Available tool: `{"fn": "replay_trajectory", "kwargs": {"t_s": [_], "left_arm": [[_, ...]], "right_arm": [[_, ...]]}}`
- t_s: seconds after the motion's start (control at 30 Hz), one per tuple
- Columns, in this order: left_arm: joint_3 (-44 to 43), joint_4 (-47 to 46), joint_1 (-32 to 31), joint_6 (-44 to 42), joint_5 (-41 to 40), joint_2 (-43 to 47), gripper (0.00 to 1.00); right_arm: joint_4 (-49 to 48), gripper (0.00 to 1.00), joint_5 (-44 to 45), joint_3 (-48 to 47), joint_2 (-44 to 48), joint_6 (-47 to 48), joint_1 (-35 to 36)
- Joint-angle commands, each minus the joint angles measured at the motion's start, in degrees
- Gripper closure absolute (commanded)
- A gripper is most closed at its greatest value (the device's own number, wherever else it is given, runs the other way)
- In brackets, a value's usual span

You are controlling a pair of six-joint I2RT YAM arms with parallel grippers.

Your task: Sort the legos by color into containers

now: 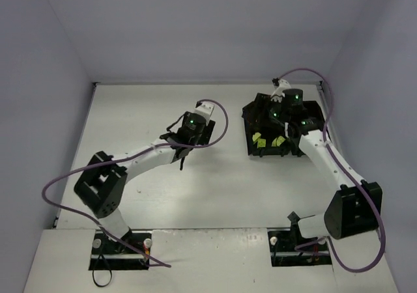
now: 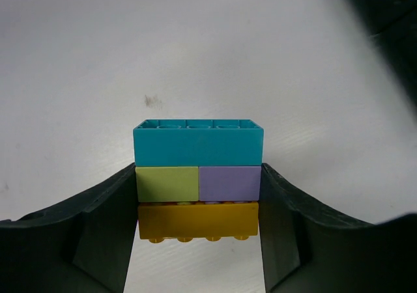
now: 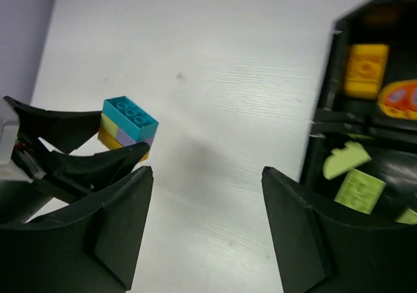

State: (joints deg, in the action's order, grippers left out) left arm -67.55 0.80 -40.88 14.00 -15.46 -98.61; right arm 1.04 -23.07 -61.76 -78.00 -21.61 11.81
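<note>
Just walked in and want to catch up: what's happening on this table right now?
The left gripper clamps a stack of lego bricks between its jaws: cyan on top, yellow-green and purple in the middle, orange underneath. The right gripper hovers at the black tray, jaws open and empty. The tray holds yellow-green pieces in one compartment and an orange brick in another.

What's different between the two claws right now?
The left gripper is shut on a small stack of bricks, cyan on top, orange at the bottom. The right gripper is open with nothing between its fingers. The left gripper is over the white table, apart from the tray, while the right gripper is close by the tray. Both have black fingers.
</note>
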Motion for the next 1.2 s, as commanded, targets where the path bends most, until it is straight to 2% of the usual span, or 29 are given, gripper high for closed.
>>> {"fn": "replay_trajectory", "kwargs": {"t_s": [0.0, 0.1, 0.17, 0.3, 0.83, 0.93, 1.1, 1.13, 1.17], "left_arm": [[6.17, -21.33, -0.25, -16.26, 6.05, 10.16, 1.00], [10.06, -24.77, -0.25, -20.75, 9.91, 15.09, 1.00], [13.66, -26.54, -0.16, -24.18, 13.77, 17.30, 1.00], [20.60, -35.92, -0.16, -29.90, 20.64, 22.22, 1.00], [24.48, -41.67, -0.16, -28.24, 27.23, 29.09, 1.00], [24.66, -42.19, -0.16, -27.80, 27.68, 29.00, 1.00], [24.66, -41.93, -0.16, -27.36, 28.03, 28.65, 1.00], [24.83, -41.93, -0.16, -27.27, 28.03, 28.56, 1.00], [25.10, -41.84, -0.07, -27.10, 28.03, 28.47, 1.00]], "right_arm": [[-1.48, 0.35, -10.84, -7.30, -2.24, 0.34, 3.29], [-1.30, 0.30, -14.63, -11.17, -5.05, 0.34, 6.45], [-1.30, 0.29, -17.44, -12.68, -6.98, 0.07, 7.78], [-1.30, 0.29, -20.61, -15.32, -8.92, -0.45, 10.33], [-1.30, 0.34, -24.39, -16.55, -13.15, -0.45, 14.64], [-1.30, 0.41, -24.22, -16.91, -13.15, -0.10, 14.91], [-1.30, 0.70, -23.43, -16.73, -12.53, 0.60, 14.91], [-1.30, 0.79, -23.08, -16.73, -12.36, 0.69, 14.91], [-1.30, 0.83, -22.81, -16.73, -12.18, 1.04, 14.91]]}}
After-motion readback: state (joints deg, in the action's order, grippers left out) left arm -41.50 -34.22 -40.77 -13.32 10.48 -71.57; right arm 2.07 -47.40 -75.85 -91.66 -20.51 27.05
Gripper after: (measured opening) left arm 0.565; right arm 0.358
